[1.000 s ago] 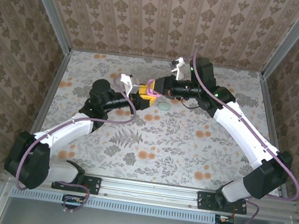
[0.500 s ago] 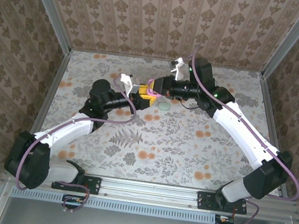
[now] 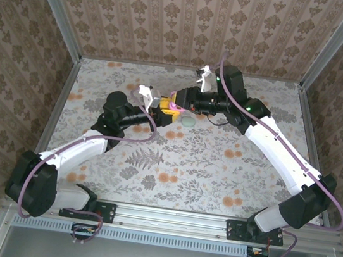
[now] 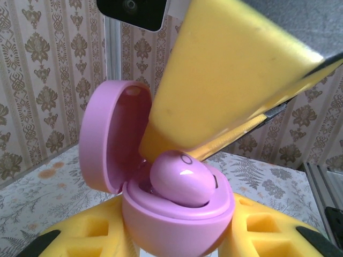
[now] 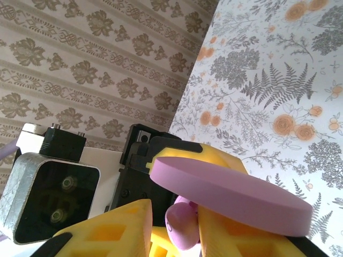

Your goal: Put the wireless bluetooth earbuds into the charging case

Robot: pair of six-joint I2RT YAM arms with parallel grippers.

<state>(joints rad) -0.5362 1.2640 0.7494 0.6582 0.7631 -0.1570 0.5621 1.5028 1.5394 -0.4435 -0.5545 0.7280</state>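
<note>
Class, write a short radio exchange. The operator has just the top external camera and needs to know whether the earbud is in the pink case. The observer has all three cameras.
Operator: From above, the charging case is a small pink spot. Is it open?
Observer: Yes. On the left wrist camera its lid is hinged up, and the left gripper clamps the base.
Operator: Where is the earbud?
Observer: The left wrist camera shows the earbud lying in the case's bowl. Its top is above the rim, right under a yellow finger of the right gripper.
</note>
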